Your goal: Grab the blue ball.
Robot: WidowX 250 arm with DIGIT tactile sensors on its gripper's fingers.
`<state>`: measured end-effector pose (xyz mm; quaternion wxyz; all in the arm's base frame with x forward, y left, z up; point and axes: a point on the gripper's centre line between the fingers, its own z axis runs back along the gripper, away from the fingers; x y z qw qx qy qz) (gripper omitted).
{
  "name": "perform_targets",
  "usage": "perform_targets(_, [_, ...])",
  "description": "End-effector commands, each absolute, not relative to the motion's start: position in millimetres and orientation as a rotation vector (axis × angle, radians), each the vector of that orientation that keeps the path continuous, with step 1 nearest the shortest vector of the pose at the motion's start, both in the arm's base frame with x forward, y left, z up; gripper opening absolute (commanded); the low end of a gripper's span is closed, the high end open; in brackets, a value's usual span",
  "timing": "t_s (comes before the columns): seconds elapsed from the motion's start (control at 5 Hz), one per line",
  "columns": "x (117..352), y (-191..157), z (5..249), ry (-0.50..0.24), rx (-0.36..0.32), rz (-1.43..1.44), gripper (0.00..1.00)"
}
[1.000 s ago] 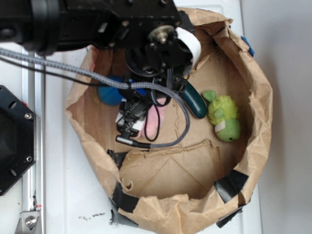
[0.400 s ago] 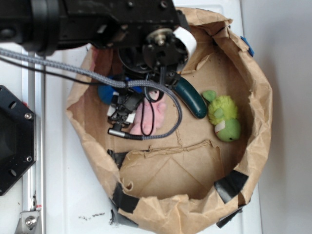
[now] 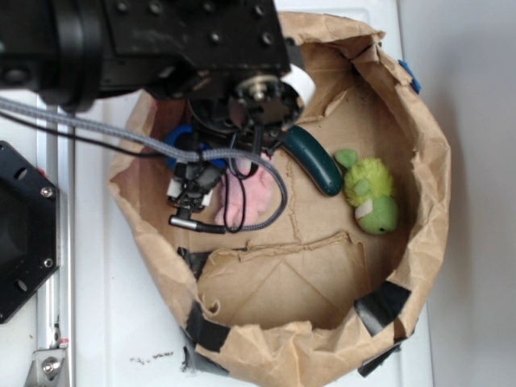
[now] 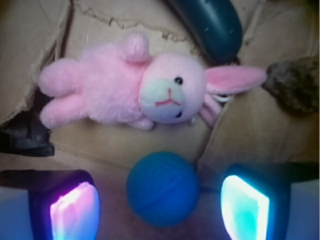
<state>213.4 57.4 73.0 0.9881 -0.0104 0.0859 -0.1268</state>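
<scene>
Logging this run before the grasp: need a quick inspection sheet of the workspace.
Surface: brown paper bag rolled into a basin with taped rim, on a white table.
Job's things: blue ball on the bag floor, between the fingers.
Clutter: pink bunny, dark green cucumber, yellow-green plush.
Grippers: gripper open, straddling the ball, no contact visible.
Cables: braided cable looping over the bunny.
Surroundings: black mount at left.

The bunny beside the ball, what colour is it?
Pink, with a white muzzle; the bunny shows best in the wrist view.
</scene>
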Motion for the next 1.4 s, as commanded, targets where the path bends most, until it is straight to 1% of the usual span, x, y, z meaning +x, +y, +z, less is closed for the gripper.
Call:
perform_targets(0.0, [218, 45, 80, 0.144, -0.041, -0.3, 1.0])
perform_targets(0.2, [218, 45, 80, 0.144, -0.041, -0.3, 1.0])
perform_targets(0.4, [213, 50, 59, 0.193, -0.041, -0.276, 1.0])
perform_targets(0.6, [212, 50, 48, 0.216, -0.053, -0.277, 1.0])
perform_targets(0.8, [212, 51, 46, 0.208, -0.049, -0.277, 1.0])
perform_targets(1.0, [216, 49, 49, 0.189, -0.035, -0.274, 0.0])
perform_targets(1.2, [221, 49, 53, 0.18, -0.032, -0.283, 0.0])
